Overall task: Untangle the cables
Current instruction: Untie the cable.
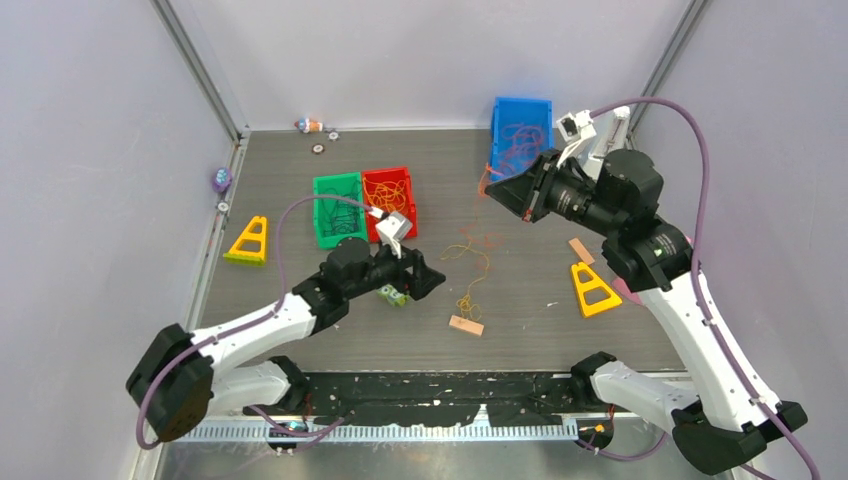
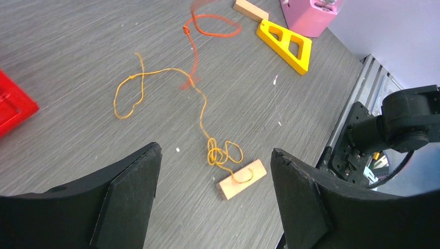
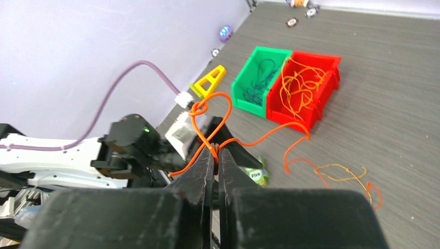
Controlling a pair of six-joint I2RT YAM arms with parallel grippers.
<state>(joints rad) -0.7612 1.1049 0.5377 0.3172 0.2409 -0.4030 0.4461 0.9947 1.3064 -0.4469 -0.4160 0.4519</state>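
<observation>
My right gripper is shut on an orange-red cable, held above the table near the blue bin. The cable loops above the fingertips with a knot and trails down to the table. A yellow-orange cable lies loose mid-table; it also shows in the top view. It has a small coil, and its end rests on a wooden block. The orange-red cable shows blurred in the left wrist view. My left gripper is open and empty, well above the table a little short of that block.
A green bin holds dark cables and a red bin holds orange ones. Two yellow triangular stands, a second wooden block and a green gum pack lie on the table.
</observation>
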